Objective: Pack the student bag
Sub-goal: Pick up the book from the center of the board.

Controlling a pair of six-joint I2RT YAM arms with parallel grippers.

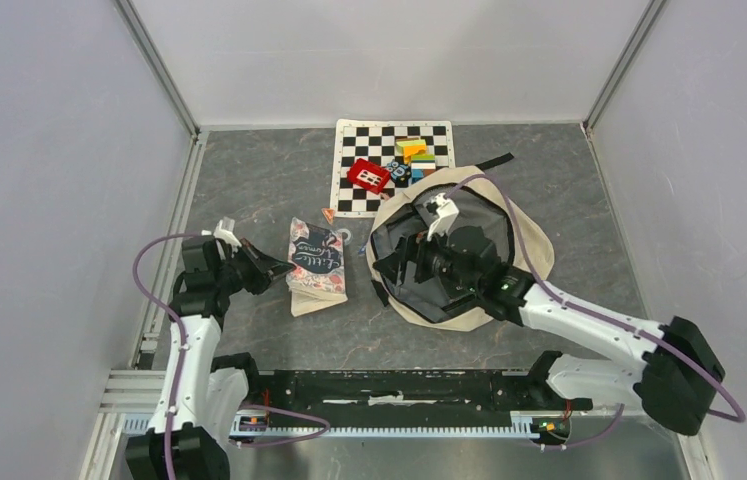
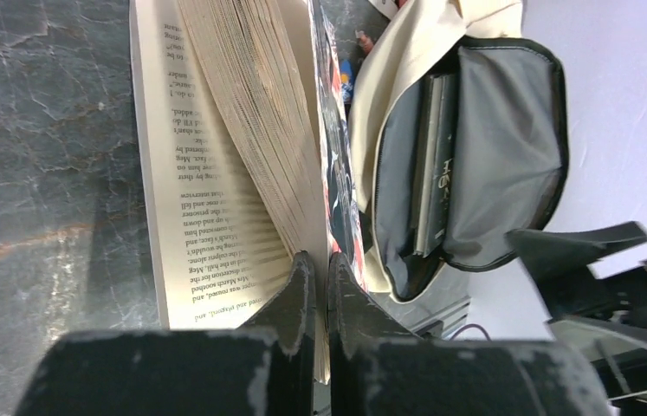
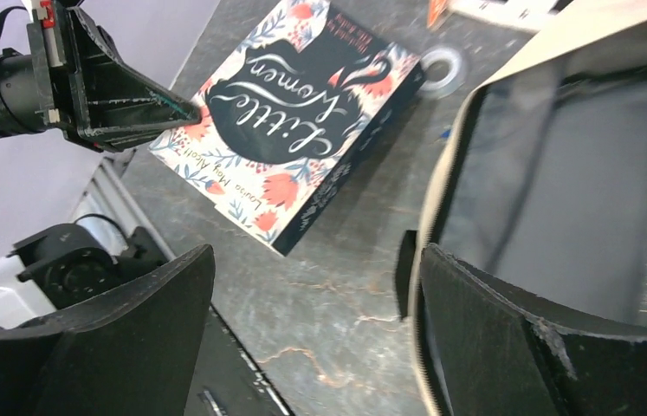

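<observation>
Left gripper (image 2: 320, 299) is clenched on the edge of the Little Women paperback (image 2: 242, 156), pages fanning open, left of the bench's middle. The student bag (image 1: 537, 250) lies unzipped mid-bench, just right of the book, with a dark volume (image 2: 436, 173) tucked inside. Right gripper (image 3: 315, 347) hangs over the bag's rim, fingers spread wide, grasping nothing.
</observation>
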